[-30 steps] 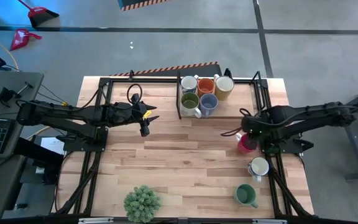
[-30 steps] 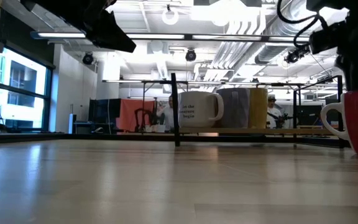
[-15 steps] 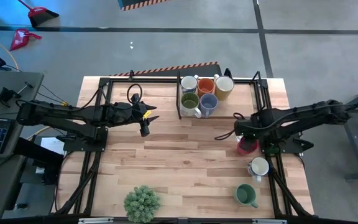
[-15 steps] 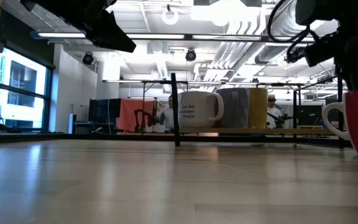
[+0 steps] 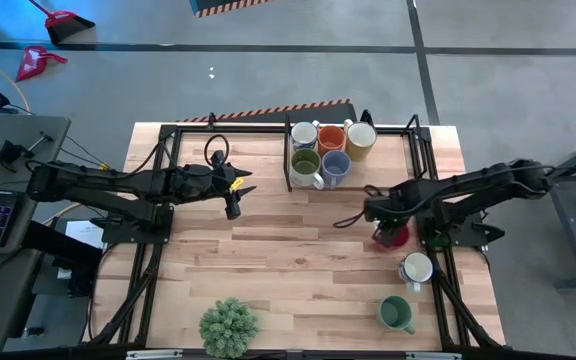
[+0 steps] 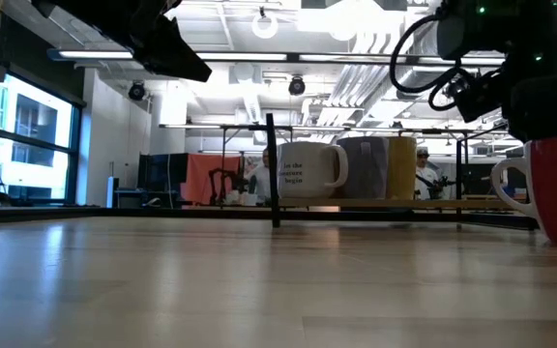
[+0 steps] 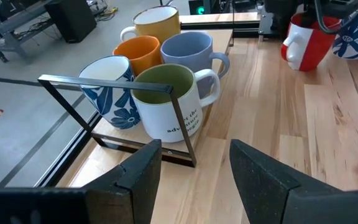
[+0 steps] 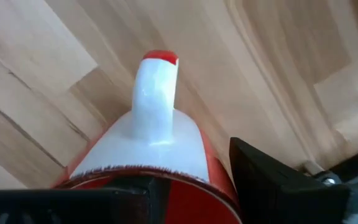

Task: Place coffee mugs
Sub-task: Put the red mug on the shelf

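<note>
Pale wood table (image 5: 298, 260); right gripper (image 5: 386, 226) reaches around red mug (image 5: 393, 236), left gripper (image 5: 236, 192) open.

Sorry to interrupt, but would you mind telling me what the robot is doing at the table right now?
The robot is placing coffee mugs. Its right gripper is down over the red mug with a white handle on the wooden table, its fingers around the rim. Five mugs already stand grouped in the black wire rack at the back. A white mug and a dark green mug wait near the front right. The left gripper hangs open, idle, left of the rack.
</note>
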You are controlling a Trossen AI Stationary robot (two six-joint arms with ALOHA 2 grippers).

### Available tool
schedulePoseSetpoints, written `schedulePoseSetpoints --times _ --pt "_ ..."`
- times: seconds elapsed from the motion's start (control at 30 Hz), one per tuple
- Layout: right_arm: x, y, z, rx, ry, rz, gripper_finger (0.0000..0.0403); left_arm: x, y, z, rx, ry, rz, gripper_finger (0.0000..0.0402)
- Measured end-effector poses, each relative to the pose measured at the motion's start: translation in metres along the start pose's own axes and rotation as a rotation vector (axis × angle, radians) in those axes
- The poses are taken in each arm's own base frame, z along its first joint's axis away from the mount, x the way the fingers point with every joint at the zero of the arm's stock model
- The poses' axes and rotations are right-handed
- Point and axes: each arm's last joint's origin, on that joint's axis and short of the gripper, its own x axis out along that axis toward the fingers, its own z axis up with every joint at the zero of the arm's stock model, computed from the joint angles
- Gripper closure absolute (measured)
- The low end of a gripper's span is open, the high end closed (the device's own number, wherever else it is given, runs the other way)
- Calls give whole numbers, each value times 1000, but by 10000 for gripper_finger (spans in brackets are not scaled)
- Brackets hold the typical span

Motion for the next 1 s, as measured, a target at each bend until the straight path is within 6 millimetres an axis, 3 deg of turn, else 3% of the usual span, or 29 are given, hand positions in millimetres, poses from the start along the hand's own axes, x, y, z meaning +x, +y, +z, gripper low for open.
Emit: schedulePoseSetpoints --times 0.67,1.0 --pt "2 17 21 0 -165 143 265 0 0 -1 3 7 0 222" --pt "33 25 30 -16 -32 40 265 0 0 -1 3 7 -1 222"
